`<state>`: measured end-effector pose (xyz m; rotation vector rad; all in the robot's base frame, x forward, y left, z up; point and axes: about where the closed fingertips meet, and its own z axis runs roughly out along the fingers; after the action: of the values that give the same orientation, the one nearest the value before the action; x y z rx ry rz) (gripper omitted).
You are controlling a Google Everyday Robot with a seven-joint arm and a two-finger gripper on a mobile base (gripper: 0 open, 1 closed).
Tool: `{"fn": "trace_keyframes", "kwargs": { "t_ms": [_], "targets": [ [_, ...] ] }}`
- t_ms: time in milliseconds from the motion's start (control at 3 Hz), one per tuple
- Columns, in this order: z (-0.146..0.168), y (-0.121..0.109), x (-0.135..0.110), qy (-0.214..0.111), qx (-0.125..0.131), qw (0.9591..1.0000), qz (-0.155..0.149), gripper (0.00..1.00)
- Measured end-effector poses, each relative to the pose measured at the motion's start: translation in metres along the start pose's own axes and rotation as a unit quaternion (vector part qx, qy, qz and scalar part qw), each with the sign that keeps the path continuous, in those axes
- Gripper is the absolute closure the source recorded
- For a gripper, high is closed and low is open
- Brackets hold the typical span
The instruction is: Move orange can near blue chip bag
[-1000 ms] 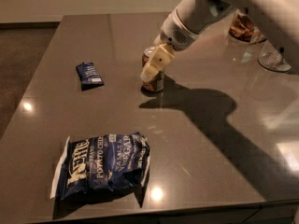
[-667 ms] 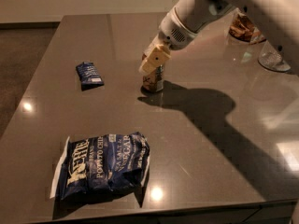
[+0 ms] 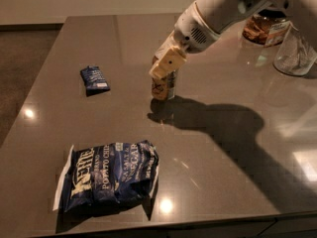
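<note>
The orange can [image 3: 164, 87] is at the middle of the dark table, its lower half showing pale orange-tan with dark markings. My gripper [image 3: 166, 66] reaches down from the upper right and is shut on the can's upper part; one cream finger [image 3: 167, 63] covers the can's near side and the other is hidden behind it. The can's base is at or just above the tabletop; I cannot tell which. The blue chip bag [image 3: 110, 175], navy with white "Kettle" lettering, lies flat near the front left edge, well apart from the can.
A small dark blue packet [image 3: 94, 79] with a white label lies left of the can. A jar of snacks [image 3: 261, 29] and a clear glass container [image 3: 296, 53] stand at the back right. The table's front edge [image 3: 198, 221] runs just past the bag.
The gripper's finger has shifted slightly upward along the can. The can stays at about the same spot on the table. The bag and packet have not moved.
</note>
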<state>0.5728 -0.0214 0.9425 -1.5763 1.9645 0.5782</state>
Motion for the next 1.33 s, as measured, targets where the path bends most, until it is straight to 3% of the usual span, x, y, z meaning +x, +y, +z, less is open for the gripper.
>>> {"fn": "trace_keyframes", "kwargs": {
  "t_ms": [333,1333],
  "targets": [
    [-0.015,0.029,0.002,-0.004,-0.004,1.0000,-0.006,1.00],
    [-0.013,0.100,0.009,-0.015,-0.023,0.9983,-0.051,1.00]
  ]
}}
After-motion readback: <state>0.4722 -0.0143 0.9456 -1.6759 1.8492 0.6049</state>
